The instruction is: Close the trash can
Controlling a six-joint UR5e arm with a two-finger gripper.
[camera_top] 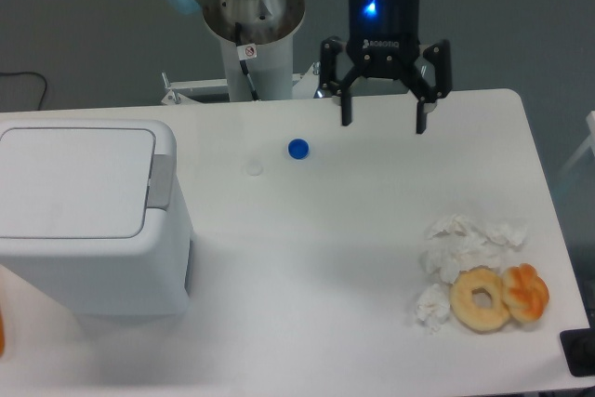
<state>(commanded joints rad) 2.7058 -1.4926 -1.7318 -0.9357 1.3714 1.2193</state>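
The trash can [93,230] is a large white boxy bin at the left of the table. Its flat white lid [74,181] lies down flat on top, with the grey latch tab [160,181] at its right edge. My gripper [382,118] hangs above the back middle of the table, far to the right of the bin. Its two black fingers are spread wide and hold nothing.
A blue bottle cap [297,148] and a small white cap [255,168] lie between the bin and the gripper. Crumpled white tissues [465,246], a doughnut [481,298] and an orange pastry [526,292] lie at the front right. The arm's base [253,34] stands behind the table.
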